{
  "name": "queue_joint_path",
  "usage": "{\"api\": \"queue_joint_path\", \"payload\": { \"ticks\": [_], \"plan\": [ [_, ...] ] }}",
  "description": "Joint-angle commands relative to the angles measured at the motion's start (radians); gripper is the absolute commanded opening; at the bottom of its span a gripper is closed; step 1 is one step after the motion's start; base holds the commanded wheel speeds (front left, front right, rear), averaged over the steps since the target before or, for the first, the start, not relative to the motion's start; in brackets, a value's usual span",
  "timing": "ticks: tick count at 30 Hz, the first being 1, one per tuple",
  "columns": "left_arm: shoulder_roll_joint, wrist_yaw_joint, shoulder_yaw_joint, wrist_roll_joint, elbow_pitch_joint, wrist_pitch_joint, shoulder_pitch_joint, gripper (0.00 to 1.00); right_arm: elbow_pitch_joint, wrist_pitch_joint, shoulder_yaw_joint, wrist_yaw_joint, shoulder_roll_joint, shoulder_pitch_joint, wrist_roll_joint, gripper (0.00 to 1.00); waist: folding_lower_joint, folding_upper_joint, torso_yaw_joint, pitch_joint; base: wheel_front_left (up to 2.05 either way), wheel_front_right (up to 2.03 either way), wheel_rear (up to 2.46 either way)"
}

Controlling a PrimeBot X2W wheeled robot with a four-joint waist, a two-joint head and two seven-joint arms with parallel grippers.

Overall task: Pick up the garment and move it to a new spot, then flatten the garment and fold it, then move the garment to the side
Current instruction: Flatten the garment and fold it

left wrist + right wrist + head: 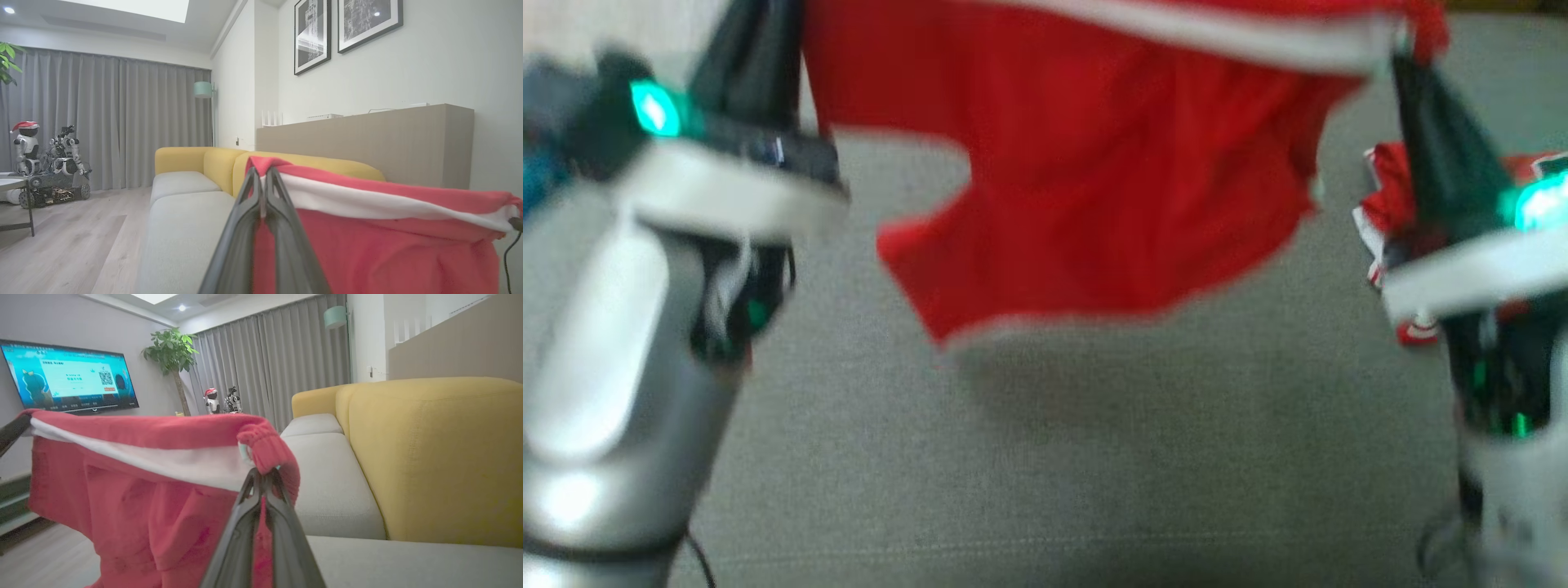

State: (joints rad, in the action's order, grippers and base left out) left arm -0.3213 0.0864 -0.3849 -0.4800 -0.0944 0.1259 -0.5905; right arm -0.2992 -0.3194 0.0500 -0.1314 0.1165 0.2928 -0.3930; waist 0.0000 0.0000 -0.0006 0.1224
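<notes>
One garment is seen, held up between two grippers. It is stretched by its upper edge and hangs over the grey seat of the sofa, on which its shadow is cast. The two dark fingers of the left gripper are pressed together on one top corner of the garment. Those of the right gripper are clamped on the other corner, where the cloth is bunched into a ribbed, gathered lump.

The garment is made of soft red cloth. One broad white band runs along its top, and its lower hem is edged thinly in white. The cloth is draped in loose folds, and the hem falls in an uneven, stepped line.

One second heap of cloth, red and white and crumpled, is seen lying on the seat near the right gripper.

The sofa is covered in fine woven fabric, with flat grey seat cushions and a rounded yellow back.

Two framed pictures, black-edged and rectangular, are hung on the pale wall. One long grey curtain is drawn in regular pleats. One flat screen, one leafy plant and one lamp with a pale green shade are also seen. Two small robot figures are placed by the curtain, above a floor of pale wood planks.
</notes>
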Motion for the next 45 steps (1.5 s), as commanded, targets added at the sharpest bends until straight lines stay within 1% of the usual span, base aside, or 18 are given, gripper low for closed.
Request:
{"api": "queue_joint_path", "payload": {
  "ticks": [1, 6, 10, 13, 16, 19, 22, 24, 25, 26, 30, 34, 37, 40, 45],
  "plan": [
    [-0.011, -0.025, 0.044, -0.012, 0.036, 0.018, -0.137, 0.00, 0.021, 0.023, 0.018, 0.001, -0.006, 0.139, -0.023, 0.00, 0.0000, 0.0000, -0.004, 0.060, 0.00, 0.00, 0.00],
    [0.036, -0.096, 0.042, -0.010, 0.283, 0.079, -0.376, 0.00, 0.256, 0.109, 0.053, 0.001, -0.028, 0.416, -0.072, 0.00, 0.0000, 0.0000, -0.004, 0.142, 0.00, 0.00, 0.00],
    [0.075, -0.129, 0.052, 0.004, 0.469, 0.119, -0.539, 0.00, 0.478, 0.220, 0.098, 0.001, -0.046, 0.616, -0.107, 0.00, 0.0000, 0.0000, 0.000, 0.202, 0.00, 0.00, 0.00],
    [0.115, -0.148, 0.054, 0.010, 0.609, 0.131, -0.611, 0.00, 0.665, 0.317, 0.149, 0.001, -0.054, 0.726, -0.118, 0.00, 0.0000, 0.0000, 0.008, 0.236, 0.00, 0.00, 0.00],
    [0.156, -0.166, 0.046, 0.012, 0.760, 0.134, -0.634, 0.00, 0.846, 0.398, 0.229, 0.001, -0.058, 0.788, -0.122, 0.00, 0.0000, 0.0000, 0.015, 0.261, 0.00, 0.00, 0.00],
    [0.188, -0.177, 0.043, 0.017, 0.885, 0.135, -0.622, 0.00, 1.011, 0.454, 0.306, 0.001, -0.061, 0.813, -0.135, 0.00, 0.0000, 0.0000, 0.018, 0.278, 0.00, 0.00, 0.00],
    [0.215, -0.189, 0.047, 0.007, 0.994, 0.136, -0.585, 0.00, 1.141, 0.494, 0.380, 0.001, -0.063, 0.804, -0.156, 0.00, 0.0000, 0.0000, 0.022, 0.285, 0.00, 0.00, 0.00],
    [0.226, -0.196, 0.051, 0.001, 1.049, 0.136, -0.551, 0.00, 1.201, 0.518, 0.426, 0.001, -0.064, 0.781, -0.175, 0.00, 0.0000, 0.0000, 0.022, 0.280, 0.00, 0.00, 0.00],
    [0.231, -0.200, 0.054, -0.004, 1.073, 0.136, -0.531, 0.00, 1.224, 0.527, 0.448, 0.001, -0.065, 0.765, -0.186, 0.00, 0.0000, 0.0000, 0.021, 0.277, 0.00, 0.00, 0.00],
    [0.231, -0.200, 0.054, -0.004, 1.073, 0.136, -0.531, 0.00, 1.224, 0.527, 0.448, 0.001, -0.065, 0.765, -0.186, 0.00, 0.0000, 0.0000, 0.021, 0.277, 0.00, 0.00, 0.00],
    [0.245, -0.208, 0.076, -0.020, 1.126, 0.136, -0.436, 0.00, 1.280, 0.557, 0.513, 0.001, -0.066, 0.694, -0.244, 0.00, 0.0000, 0.0000, 0.017, 0.257, 0.00, 0.00, 0.00],
    [0.249, -0.211, 0.098, -0.008, 1.106, 0.136, -0.339, 0.00, 1.293, 0.575, 0.546, 0.001, -0.066, 0.618, -0.291, 0.00, 0.0000, 0.0000, 0.017, 0.221, 0.00, 0.00, 0.00],
    [0.250, -0.213, 0.125, 0.011, 1.039, 0.136, -0.243, 0.00, 1.281, 0.580, 0.546, 0.001, -0.066, 0.547, -0.316, 0.00, 0.0000, 0.0000, 0.017, 0.185, 0.00, 0.00, 0.00],
    [0.250, -0.213, 0.164, 0.032, 0.946, 0.136, -0.119, 0.00, 1.245, 0.581, 0.518, 0.001, -0.066, 0.463, -0.316, 0.00, 0.0000, 0.0000, 0.015, 0.145, 0.00, 0.00, 0.00],
    [0.249, -0.214, 0.205, 0.073, 0.772, 0.136, 0.109, 0.00, 1.146, 0.581, 0.465, 0.001, -0.056, 0.293, -0.294, 0.00, 0.0000, 0.0000, 0.015, 0.084, 0.00, 0.00, 0.00]
  ]
}}
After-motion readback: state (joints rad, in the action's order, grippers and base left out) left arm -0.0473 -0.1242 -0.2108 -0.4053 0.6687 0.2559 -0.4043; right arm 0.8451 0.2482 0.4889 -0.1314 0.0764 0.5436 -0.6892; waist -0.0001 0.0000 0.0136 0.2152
